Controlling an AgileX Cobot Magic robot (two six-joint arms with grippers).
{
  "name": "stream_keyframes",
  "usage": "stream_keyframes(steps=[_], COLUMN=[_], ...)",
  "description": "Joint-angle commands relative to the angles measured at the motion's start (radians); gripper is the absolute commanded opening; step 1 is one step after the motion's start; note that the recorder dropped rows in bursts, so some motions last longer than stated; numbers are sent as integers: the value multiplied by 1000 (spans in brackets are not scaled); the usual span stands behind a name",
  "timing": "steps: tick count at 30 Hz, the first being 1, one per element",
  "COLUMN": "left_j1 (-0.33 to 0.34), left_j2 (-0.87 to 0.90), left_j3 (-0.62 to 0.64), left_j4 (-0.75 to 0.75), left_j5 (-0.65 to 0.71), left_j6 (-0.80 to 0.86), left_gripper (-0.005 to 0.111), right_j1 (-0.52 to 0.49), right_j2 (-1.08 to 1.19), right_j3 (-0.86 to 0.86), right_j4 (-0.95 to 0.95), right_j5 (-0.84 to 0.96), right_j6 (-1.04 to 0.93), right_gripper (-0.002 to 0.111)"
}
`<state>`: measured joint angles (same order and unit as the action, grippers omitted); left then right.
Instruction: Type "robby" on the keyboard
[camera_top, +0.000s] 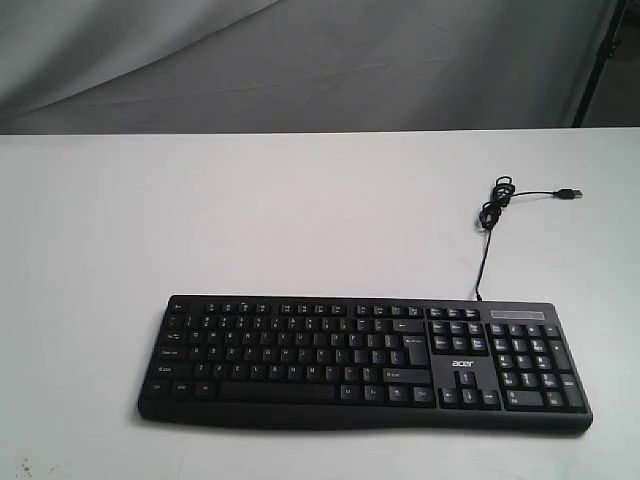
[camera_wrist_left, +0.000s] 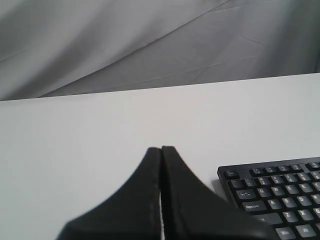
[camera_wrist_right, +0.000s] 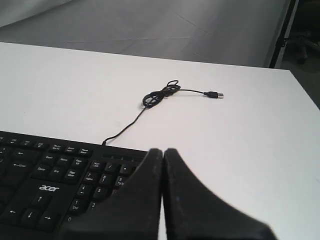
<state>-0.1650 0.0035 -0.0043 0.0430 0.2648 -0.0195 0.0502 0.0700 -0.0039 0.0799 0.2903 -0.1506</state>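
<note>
The black keyboard (camera_top: 365, 362) with white legends and an "acer" logo lies near the front of the white table. Its thin cable (camera_top: 487, 250) runs back to a coiled bundle and a loose USB plug (camera_top: 571, 193). Neither gripper shows in the exterior view. In the left wrist view my left gripper (camera_wrist_left: 161, 148) is shut and empty, hanging beside the keyboard's (camera_wrist_left: 277, 197) Esc and Caps Lock end. In the right wrist view my right gripper (camera_wrist_right: 163, 150) is shut and empty, over the far edge of the number pad of the keyboard (camera_wrist_right: 60, 180).
The white table (camera_top: 250, 220) stretches behind and to both sides of the keyboard. A grey cloth backdrop (camera_top: 300, 60) hangs behind it. A dark stand (camera_top: 605, 50) rises at the far right corner. The table's right edge (camera_wrist_right: 305, 95) is close to the USB plug (camera_wrist_right: 214, 94).
</note>
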Motion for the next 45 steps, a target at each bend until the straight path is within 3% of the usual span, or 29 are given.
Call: stream_keyframes(steps=[1, 17, 21, 25, 30, 32, 35, 39, 45], left_j1=[-6, -6, -6, -6, -6, -6, -6, -6, -6], left_j2=[-3, -3, -3, -3, -3, -3, -3, -3, -3], left_j3=[4, 4, 4, 4, 4, 4, 4, 4, 4], left_j4=[5, 5, 5, 5, 5, 5, 5, 5, 5], left_j5=[-7, -7, -7, -7, -7, -7, -7, -7, -7], left_j6=[-3, -3, -3, -3, -3, -3, -3, -3, -3], left_gripper=[0, 0, 0, 0, 0, 0, 0, 0, 0], right_j1=[-2, -2, -2, -2, 0, 46, 210, 412, 663], right_j2=[-6, -6, -6, 111, 428, 511, 613, 758, 1104], right_j3=[4, 4, -13, -255, -559, -624, -649, -649, -761], right_j4=[2, 2, 84, 88, 88, 84, 86, 144, 352], right_j5=[0, 0, 52, 181, 246, 265, 290, 344, 313], right_j6=[6, 1, 2, 6, 6, 22, 151, 162, -95], right_gripper=[0, 0, 0, 0, 0, 0, 0, 0, 0])
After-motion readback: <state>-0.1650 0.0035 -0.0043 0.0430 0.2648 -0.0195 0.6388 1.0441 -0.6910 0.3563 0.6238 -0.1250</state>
